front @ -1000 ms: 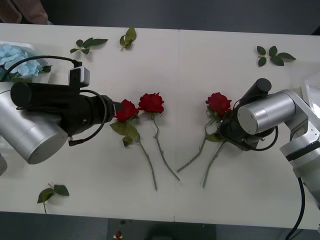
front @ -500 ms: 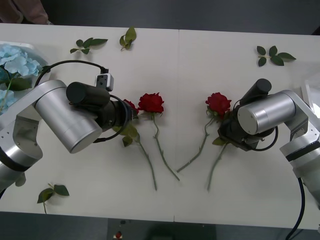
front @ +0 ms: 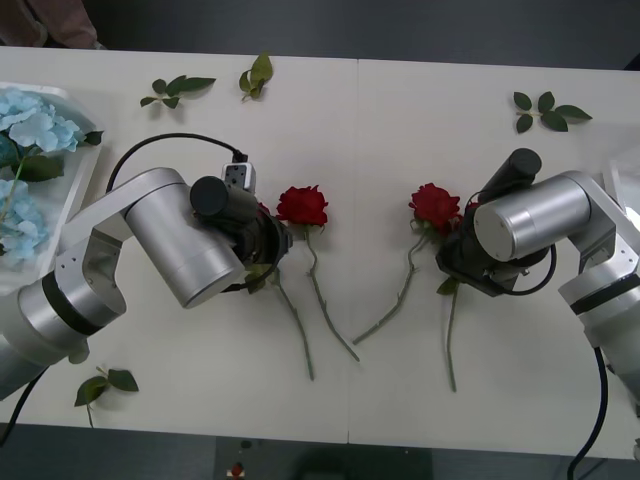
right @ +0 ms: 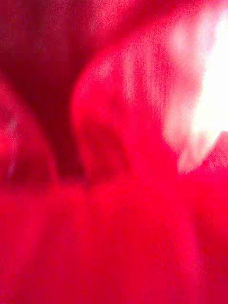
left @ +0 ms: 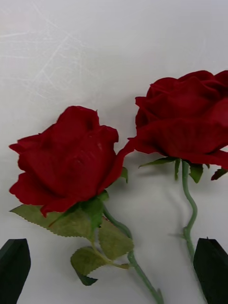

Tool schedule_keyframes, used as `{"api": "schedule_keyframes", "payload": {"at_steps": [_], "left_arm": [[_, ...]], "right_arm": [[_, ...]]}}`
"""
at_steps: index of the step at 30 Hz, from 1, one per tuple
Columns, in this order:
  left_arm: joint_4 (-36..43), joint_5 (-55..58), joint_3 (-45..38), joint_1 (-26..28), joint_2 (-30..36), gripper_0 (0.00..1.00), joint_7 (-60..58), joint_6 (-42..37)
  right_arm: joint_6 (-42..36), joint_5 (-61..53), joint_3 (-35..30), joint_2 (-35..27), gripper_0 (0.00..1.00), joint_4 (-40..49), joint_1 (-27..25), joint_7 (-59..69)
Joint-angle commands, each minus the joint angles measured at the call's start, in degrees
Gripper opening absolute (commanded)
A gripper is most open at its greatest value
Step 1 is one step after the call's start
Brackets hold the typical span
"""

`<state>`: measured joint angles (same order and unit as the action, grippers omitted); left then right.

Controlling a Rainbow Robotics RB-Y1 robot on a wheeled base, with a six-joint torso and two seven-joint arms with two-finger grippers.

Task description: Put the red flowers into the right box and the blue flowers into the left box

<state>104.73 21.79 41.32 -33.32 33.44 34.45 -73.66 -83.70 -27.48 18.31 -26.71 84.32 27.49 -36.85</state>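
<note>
Now both arms are low over the white table [front: 380, 130], each one near a red rose, so the step in hand looks like picking the red flowers [front: 302, 204] for the right box [front: 630, 170], of which only a pale corner shows at the right edge of the front view.

The left gripper [left: 114, 266] hangs over 2 roses in the middle left of the front view. In the left wrist view its 2 black fingertips [left: 13, 263] stand wide apart at the lower corners and hold nothing; one bloom [left: 66, 159] sits between them and the second bloom [left: 187, 118] lies just beside it. The right arm [front: 525, 235] covers its own gripper in the front view, and the right wrist view is all blurred red petal [right: 114, 190], so I cannot tell how its fingers stand; the camera seems pressed against a bloom.

The long axis of each rose runs from the bloom in the middle of the frame down toward the lower edge. The stems of the 2 left roses lean to the lower right, the third rose [front: 434, 206] has a stem leaning to the lower left, and one more stem [front: 450, 340] under the right arm runs almost straight down.

I judge that the next move for the left gripper calls for lowering around the nearer bloom or its stem and closing softly. The blue flowers [front: 30, 130] lie already in the left box [front: 62, 205] at the upper left.
</note>
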Motion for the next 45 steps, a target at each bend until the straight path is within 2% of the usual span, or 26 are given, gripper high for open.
{"api": "schedule_keyframes", "payload": {"at_steps": [1,6,12,17,23,29,32,39,45], "left_arm": [[-0.67,-1.66,2.27,-1.22,-1.0,1.0,-5.71,-0.43],[-2.17,-1.49,2.53,-1.31,-1.8,1.0,-7.03,-0.52],[-7.61,-1.49,4.73,-3.24,-3.2,1.0,-8.44,0.01],[-11.75,-1.66,5.96,-5.09,-4.78,1.0,-9.23,1.06],[-14.03,-1.84,5.96,-5.88,-6.01,1.0,-9.32,1.24],[-14.82,-1.93,5.96,-5.79,-6.37,0.99,-9.32,1.24],[-16.05,-2.01,5.96,-5.79,-6.81,0.93,-9.41,1.33],[-16.67,-2.54,6.49,-5.88,-6.89,0.88,-9.23,1.33],[-16.93,-4.91,9.13,-5.88,-6.81,0.81,-9.41,1.33]], "right_arm": [[-3.4,-0.29,-1.88,-2.56,0.0,6.65,1.68,-3.23],[-9.9,-0.47,-4.34,-5.63,0.0,13.51,1.68,-3.23],[-16.14,-1.08,-8.64,-9.5,0.0,19.39,1.68,-3.85],[-19.13,-2.22,-12.51,-13.02,0.0,21.42,1.68,-5.08],[-22.3,-4.51,-21.65,-16.27,0.0,21.24,1.07,-13.34],[-24.14,-6.0,-33.61,-18.11,0.0,18.16,-0.16,-25.47],[-23.88,-5.74,-39.41,-19.17,0.0,14.03,-0.16,-33.2],[-20.01,-4.16,-44.59,-21.63,0.0,5.86,-0.16,-46.91],[-10.52,-4.07,-47.4,-22.95,0.0,-5.13,-0.16,-59.13]]}}
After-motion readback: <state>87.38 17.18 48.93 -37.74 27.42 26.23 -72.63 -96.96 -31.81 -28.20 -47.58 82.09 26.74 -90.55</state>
